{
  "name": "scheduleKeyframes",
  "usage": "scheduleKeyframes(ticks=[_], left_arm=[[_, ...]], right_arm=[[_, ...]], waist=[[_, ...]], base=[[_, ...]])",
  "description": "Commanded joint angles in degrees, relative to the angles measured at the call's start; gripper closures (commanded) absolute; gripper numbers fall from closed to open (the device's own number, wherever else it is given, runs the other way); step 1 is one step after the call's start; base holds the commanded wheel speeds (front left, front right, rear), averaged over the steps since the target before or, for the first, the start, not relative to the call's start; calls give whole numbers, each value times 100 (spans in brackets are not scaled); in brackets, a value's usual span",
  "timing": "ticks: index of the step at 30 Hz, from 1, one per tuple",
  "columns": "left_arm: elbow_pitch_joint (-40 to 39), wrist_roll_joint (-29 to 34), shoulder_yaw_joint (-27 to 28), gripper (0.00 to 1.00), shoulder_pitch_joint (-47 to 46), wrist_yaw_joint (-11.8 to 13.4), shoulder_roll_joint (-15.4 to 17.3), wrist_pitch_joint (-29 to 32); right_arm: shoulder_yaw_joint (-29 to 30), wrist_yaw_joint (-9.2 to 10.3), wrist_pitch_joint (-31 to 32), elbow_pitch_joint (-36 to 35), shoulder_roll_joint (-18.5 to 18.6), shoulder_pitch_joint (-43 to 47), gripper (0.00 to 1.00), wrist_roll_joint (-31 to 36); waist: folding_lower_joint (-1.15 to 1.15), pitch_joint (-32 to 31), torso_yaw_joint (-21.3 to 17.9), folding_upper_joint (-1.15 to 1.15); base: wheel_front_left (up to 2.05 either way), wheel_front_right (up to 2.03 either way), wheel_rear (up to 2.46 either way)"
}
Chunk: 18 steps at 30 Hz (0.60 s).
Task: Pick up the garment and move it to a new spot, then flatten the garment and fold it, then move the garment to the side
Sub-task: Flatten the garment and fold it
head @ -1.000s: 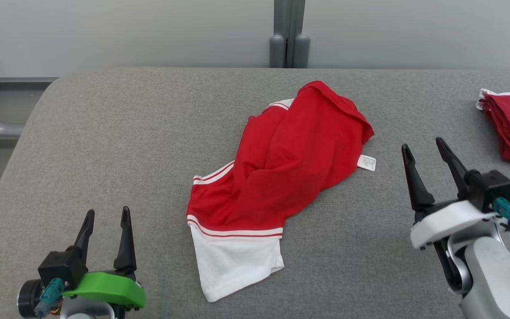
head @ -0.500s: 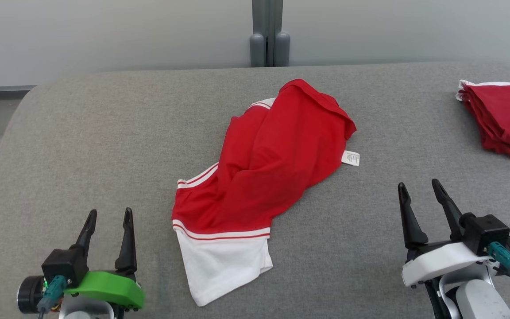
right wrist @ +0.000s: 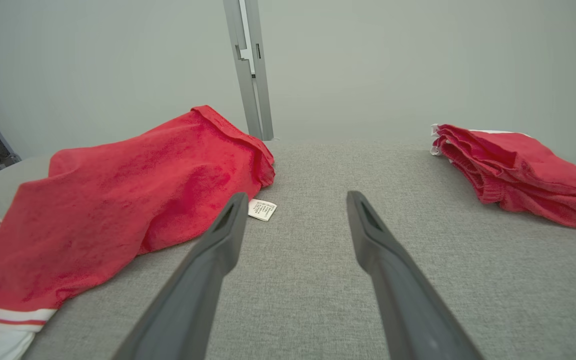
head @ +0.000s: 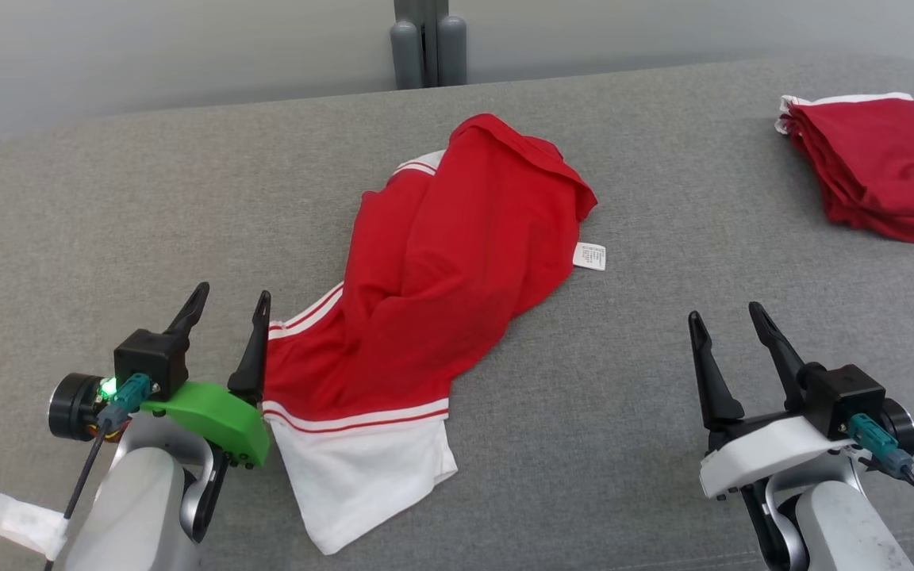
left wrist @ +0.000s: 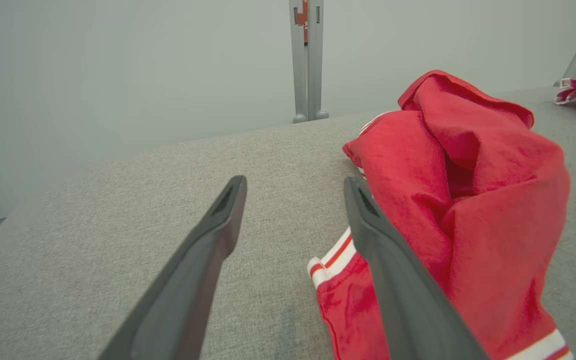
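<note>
A crumpled red garment (head: 441,270) with white striped trim and a white panel lies in the middle of the grey table (head: 108,198), a small white label at its right edge. My left gripper (head: 232,296) stands open at the garment's left edge, its right finger beside the striped hem, nothing between its fingers. In the left wrist view the garment (left wrist: 473,200) bulges just right of the left gripper (left wrist: 295,185). My right gripper (head: 727,315) is open over bare table, well to the right of the garment. The right wrist view has the garment (right wrist: 128,195) left of the right gripper (right wrist: 293,197).
A folded stack of red garments (head: 873,162) lies at the table's far right corner, also the red stack (right wrist: 518,170) in the right wrist view. A grey post (head: 428,40) stands behind the table's far edge against a pale wall. Bare table stretches left of the garment.
The head camera has turned, shifting the whole picture left. My left gripper has come up to the garment's left edge. My right gripper has drawn back toward the near edge.
</note>
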State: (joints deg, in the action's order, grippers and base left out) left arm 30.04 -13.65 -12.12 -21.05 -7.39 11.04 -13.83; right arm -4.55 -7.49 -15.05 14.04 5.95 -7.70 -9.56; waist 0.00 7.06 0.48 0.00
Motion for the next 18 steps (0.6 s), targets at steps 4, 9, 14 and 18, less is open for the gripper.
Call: scheduleKeyframes(ticks=[4, 9, 14, 18], left_arm=[[602, -249, -315, 0, -327, -17, 200, 188], [1234, -572, -704, 0, -487, -17, 246, 445], [1611, -939, -1129, 0, -568, -17, 280, 630], [1704, -1158, -1251, 100, -721, -17, 353, 322]], right_arm=[[-7, 0, -17, 47, -37, -144, 0, 65], [25, 0, -16, 57, -54, -207, 0, 82], [50, 0, -17, 75, -61, -239, 0, 101], [98, 0, -17, 14, -69, -240, 0, 121]], waist=[[0, 252, -274, 0], [0, 365, -397, 0], [0, 419, -454, 0], [0, 419, -451, 0]], base=[[0, 0, 0], [0, 0, 0], [0, 0, 0], [0, 0, 0]])
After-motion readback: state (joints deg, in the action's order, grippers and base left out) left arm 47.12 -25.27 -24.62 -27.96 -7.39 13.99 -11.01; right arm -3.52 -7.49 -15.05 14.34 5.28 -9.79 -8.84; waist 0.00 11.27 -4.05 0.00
